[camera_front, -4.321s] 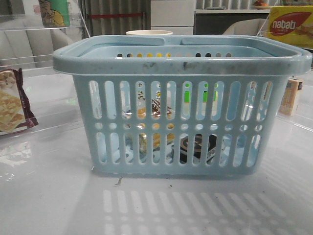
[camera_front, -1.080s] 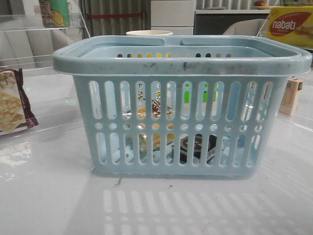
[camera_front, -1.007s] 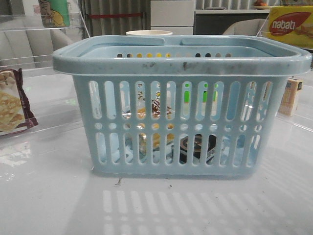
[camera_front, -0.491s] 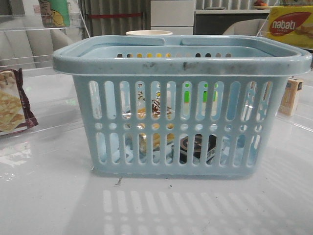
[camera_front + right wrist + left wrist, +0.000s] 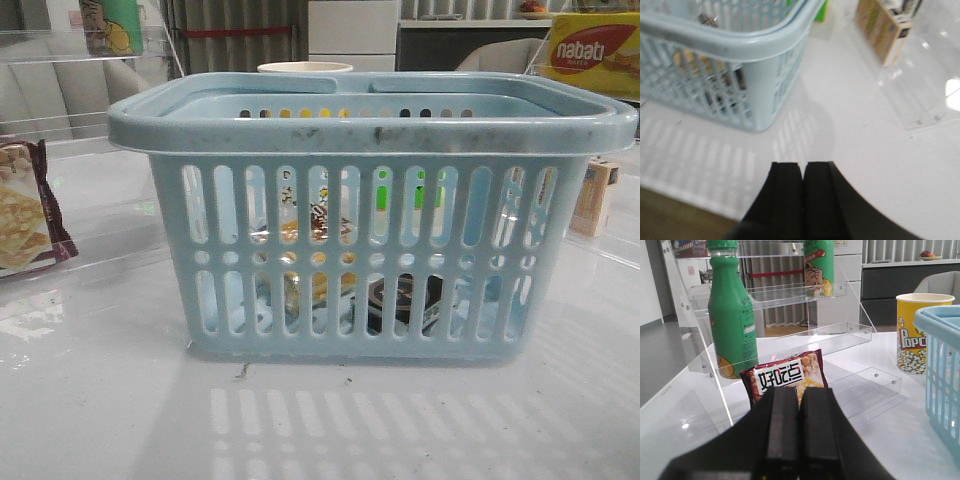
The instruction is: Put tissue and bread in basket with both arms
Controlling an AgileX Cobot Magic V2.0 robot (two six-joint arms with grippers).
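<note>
Lay inside basket (image 5: 372,118) on tabletop (image 5: 100,400): bread (image 5: 318,225) and tissue (image 5: 402,298); left gripper (image 5: 790,427) and right gripper (image 5: 803,192) pressed together, empty

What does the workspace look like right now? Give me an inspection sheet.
Surface: glossy white table, small specks near the basket.
Job's things: basket upright; bread and dark tissue seen inside through its slots.
Clutter: cracker packet, popcorn cup, green bottle, small carton.
End effectors: left end effector and right end effector shut, empty.
Cables: nothing seen.
Surroundings: clear acrylic shelves, yellow box.
</note>
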